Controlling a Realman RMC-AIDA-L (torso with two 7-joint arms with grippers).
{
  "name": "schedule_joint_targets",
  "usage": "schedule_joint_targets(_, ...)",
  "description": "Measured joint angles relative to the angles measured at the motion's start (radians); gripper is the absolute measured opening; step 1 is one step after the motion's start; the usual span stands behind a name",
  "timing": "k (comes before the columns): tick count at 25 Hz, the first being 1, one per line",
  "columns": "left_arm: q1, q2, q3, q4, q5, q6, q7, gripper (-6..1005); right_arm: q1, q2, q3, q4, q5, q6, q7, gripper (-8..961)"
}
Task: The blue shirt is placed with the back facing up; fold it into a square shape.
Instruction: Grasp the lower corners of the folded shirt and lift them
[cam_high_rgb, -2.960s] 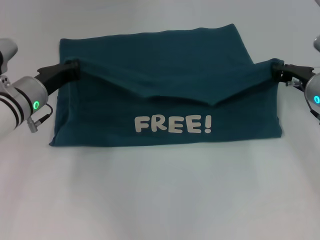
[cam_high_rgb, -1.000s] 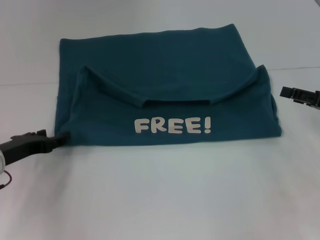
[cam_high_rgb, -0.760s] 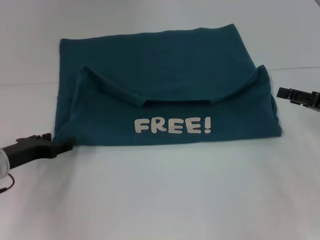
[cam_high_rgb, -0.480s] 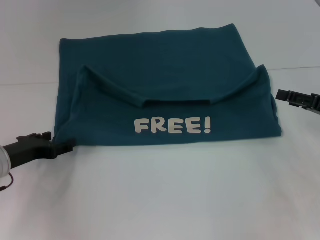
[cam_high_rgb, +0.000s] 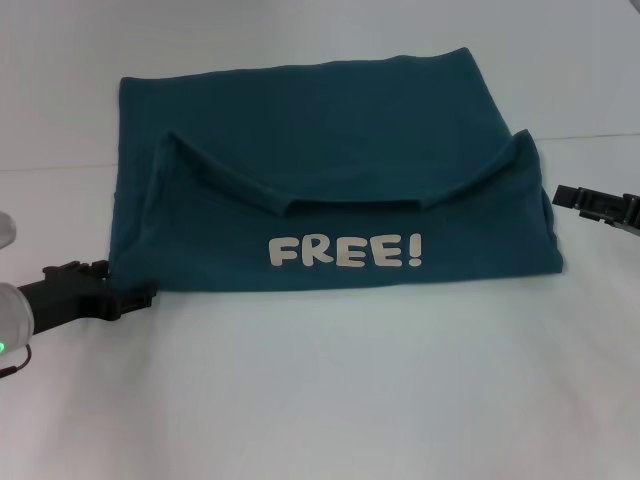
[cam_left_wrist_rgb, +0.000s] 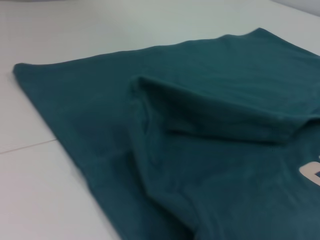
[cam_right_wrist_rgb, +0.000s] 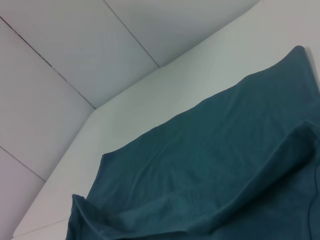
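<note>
The blue shirt (cam_high_rgb: 330, 190) lies flat on the white table, a wide rectangle with its near part folded over so the white "FREE!" lettering (cam_high_rgb: 345, 250) faces up. The folded layer's upper edge sags in a shallow V with raised corners at both sides. My left gripper (cam_high_rgb: 140, 296) lies low on the table at the shirt's near left corner, touching its edge. My right gripper (cam_high_rgb: 560, 196) hovers just off the shirt's right edge, apart from it. The left wrist view shows the shirt's (cam_left_wrist_rgb: 200, 125) folded layers; the right wrist view shows the cloth (cam_right_wrist_rgb: 225, 165) from the side.
The white table (cam_high_rgb: 330, 400) stretches wide in front of the shirt and on both sides. A light panelled wall (cam_right_wrist_rgb: 75, 55) rises behind the table in the right wrist view. No other objects are in sight.
Both grippers have let go of the folded flap's corners. The left one dropped to the shirt's near left corner and slid slightly right along it. The right one backed away from the shirt.
</note>
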Motion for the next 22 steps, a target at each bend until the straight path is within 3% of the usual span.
schedule_joint_targets(20, -0.015, -0.006, 0.062, 0.013, 0.032, -0.036, 0.002, 795, -0.001, 0.005, 0.013, 0.000, 0.002, 0.003, 0.000, 752)
schedule_joint_targets(22, -0.016, -0.008, 0.069, 0.016, 0.045, -0.051, -0.006, 741, -0.002, 0.006, 0.013, 0.000, 0.004, 0.003, 0.000, 752)
